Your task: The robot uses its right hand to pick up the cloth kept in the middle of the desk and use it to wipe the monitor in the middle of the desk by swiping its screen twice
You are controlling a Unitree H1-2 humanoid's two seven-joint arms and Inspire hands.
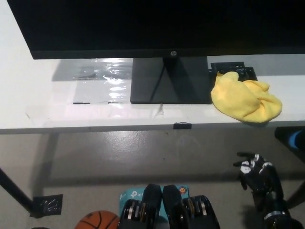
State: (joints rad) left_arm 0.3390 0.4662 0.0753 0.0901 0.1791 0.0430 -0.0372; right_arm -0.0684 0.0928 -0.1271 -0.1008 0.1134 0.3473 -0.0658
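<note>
Soft cloth, dark screen, pale smooth desk.
The yellow cloth (245,100) looks soft, matt and rumpled; the monitor (157,24) has a dark screen and a matt black stand; the white desk (47,102) is smooth, bearing glossy, crinkled clear plastic film (102,76).

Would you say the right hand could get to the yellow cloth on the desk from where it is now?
Probably yes. The right hand hangs below the desk edge, holding nothing, and the yellow cloth lies almost straight ahead of it near the front of the desk. Nothing stands between them; the monitor stand sits beside the cloth.
</note>
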